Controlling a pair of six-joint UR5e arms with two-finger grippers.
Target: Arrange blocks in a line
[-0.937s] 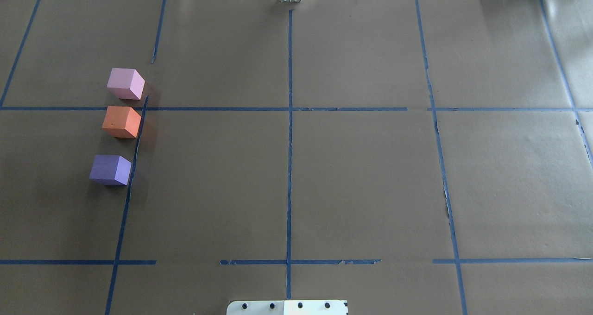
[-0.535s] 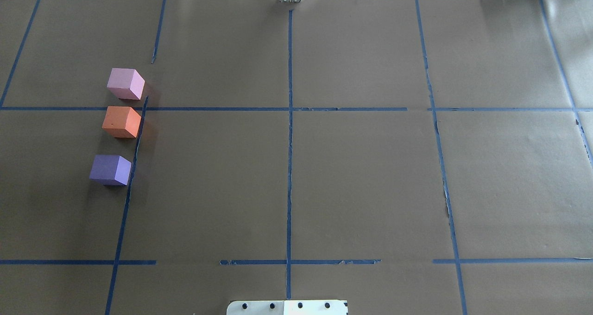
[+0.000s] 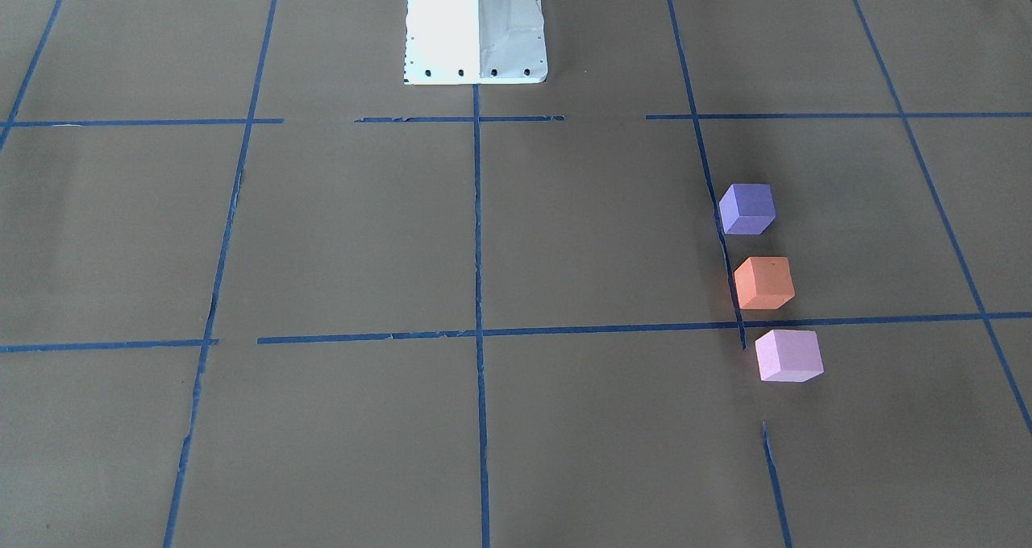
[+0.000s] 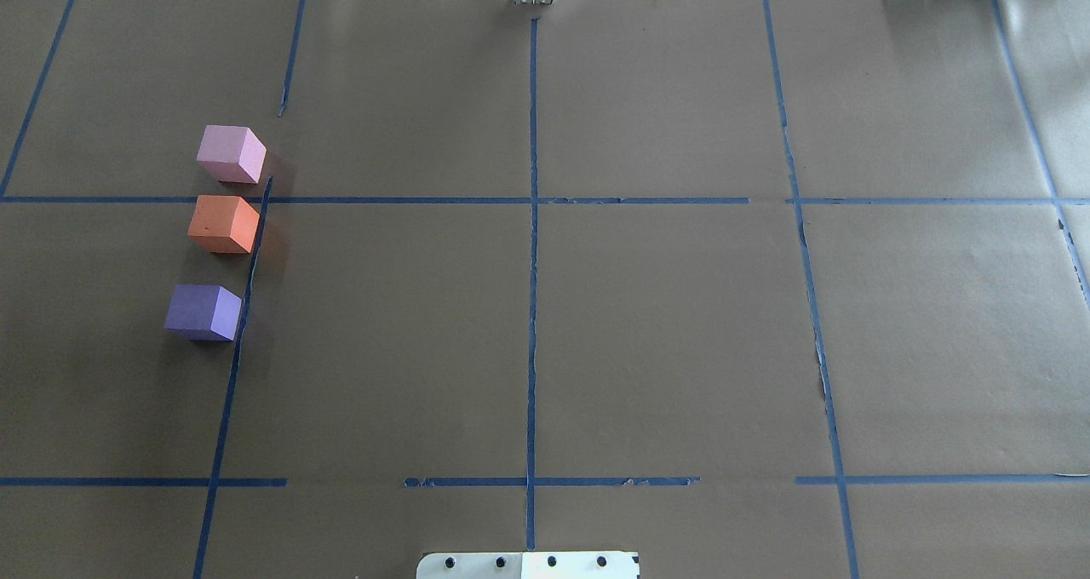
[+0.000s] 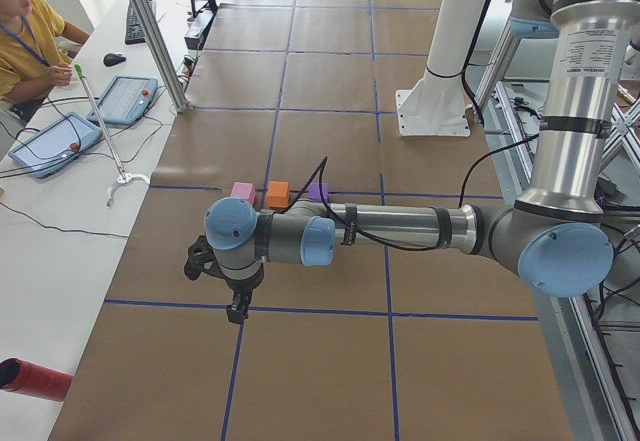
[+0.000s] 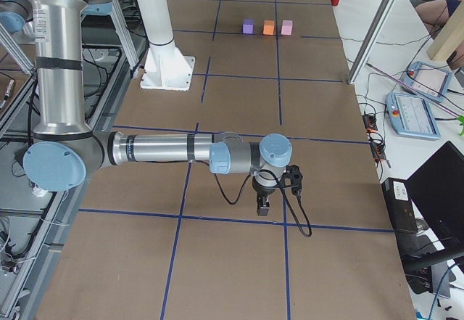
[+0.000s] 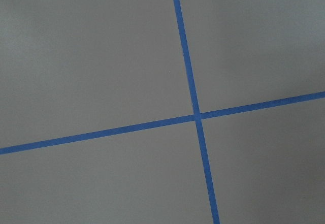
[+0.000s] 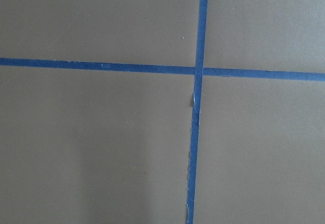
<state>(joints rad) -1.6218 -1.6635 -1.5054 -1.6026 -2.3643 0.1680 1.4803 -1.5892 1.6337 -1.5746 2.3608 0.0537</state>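
Overhead exterior | blocks (image 4: 223,224) in line, left side, gaps between | left fingers (image 5: 237,311), right fingers (image 6: 262,208): cannot tell

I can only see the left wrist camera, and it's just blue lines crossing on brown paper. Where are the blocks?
Observer: All three sit in a row on the brown paper, on the robot's left side: the purple block is nearest the robot, then the orange block, and the pink block is farthest.
Operator: Are they squished together?
Observer: No, none of them touch. The gap between orange and purple is the wider one.
Operator: Is my gripper close to them?
Observer: No. The left gripper hangs over a tape crossing, off toward the table's left end, apart from the blocks.
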